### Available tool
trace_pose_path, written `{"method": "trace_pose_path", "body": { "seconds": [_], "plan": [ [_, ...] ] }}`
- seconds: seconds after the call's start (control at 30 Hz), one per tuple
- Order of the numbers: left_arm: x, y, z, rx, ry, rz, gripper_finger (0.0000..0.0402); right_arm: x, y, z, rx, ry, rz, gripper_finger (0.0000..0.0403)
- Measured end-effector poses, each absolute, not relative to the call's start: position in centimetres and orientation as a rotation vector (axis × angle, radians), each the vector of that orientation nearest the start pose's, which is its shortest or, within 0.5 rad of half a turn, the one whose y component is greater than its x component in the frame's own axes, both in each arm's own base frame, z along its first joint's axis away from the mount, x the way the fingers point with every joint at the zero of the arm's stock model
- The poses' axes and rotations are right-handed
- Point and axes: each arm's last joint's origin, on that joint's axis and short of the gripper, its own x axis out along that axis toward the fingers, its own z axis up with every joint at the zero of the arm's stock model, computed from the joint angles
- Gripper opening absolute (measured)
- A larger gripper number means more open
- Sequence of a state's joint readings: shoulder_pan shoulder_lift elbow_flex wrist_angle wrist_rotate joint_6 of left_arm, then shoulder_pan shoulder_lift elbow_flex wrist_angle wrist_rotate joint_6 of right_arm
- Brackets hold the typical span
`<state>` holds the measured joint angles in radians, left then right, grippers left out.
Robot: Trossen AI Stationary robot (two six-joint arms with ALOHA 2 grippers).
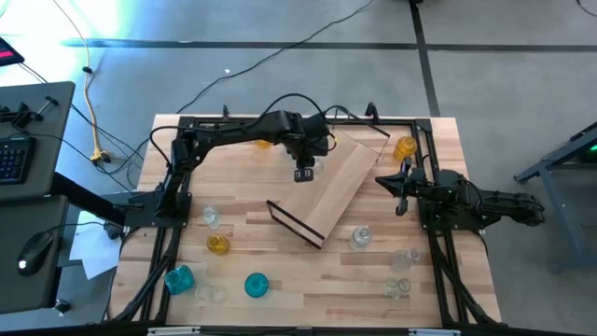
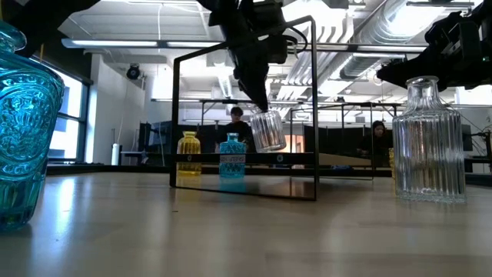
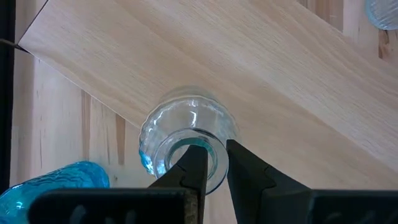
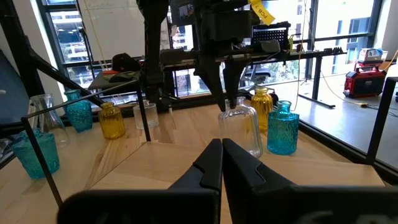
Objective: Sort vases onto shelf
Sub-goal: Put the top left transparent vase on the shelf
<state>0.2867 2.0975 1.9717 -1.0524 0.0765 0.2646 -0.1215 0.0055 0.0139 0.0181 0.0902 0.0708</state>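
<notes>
Left gripper [image 1: 304, 174] holds a clear vase [image 3: 186, 140] by its neck above the shelf [image 1: 340, 182], at about 12 o'clock on the bench [image 1: 280, 289]. The jaws are clamped on the rim, one finger inside the mouth and one outside, as the left wrist view shows. In the low view the vase [image 2: 267, 129] hangs slightly tilted, its base over the board; whether it touches cannot be told.

Right gripper [image 4: 222, 144] waits at 3 o'clock, jaws together and empty, pointing across the shelf toward the held vase [image 4: 241, 129].

The shelf lies diagonally from 12 toward 6 o'clock, with its black wire frame [image 1: 294, 224] at the near end. Other vases stand loose: an amber vase [image 1: 217, 244] at 8 o'clock, a teal vase [image 1: 256, 285] at 6 o'clock, and clear ones near 4 o'clock.

Handling: the vase is rigid glass, smooth, probably slippery and breakable. A rim pinch leaves the body free to swing, so it should probably be lowered gently until the base sits flat before release. The neck is the narrow part that these fingers can span.
</notes>
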Motion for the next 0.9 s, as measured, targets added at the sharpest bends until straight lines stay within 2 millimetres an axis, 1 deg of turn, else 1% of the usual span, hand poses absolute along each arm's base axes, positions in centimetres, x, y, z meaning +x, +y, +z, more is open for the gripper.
{"method": "trace_pose_path", "body": {
  "seconds": [0.23,0.9],
  "plan": [
    [42.30,12.24,27.12,0.012,1.172,0.036,0.0054,9.60,-1.43,16.96,0.070,-0.034,-0.211,0.0000],
    [42.29,12.24,27.11,0.015,1.173,0.035,0.0056,9.60,-1.43,16.96,0.070,-0.034,-0.210,0.0000]
  ]
}}
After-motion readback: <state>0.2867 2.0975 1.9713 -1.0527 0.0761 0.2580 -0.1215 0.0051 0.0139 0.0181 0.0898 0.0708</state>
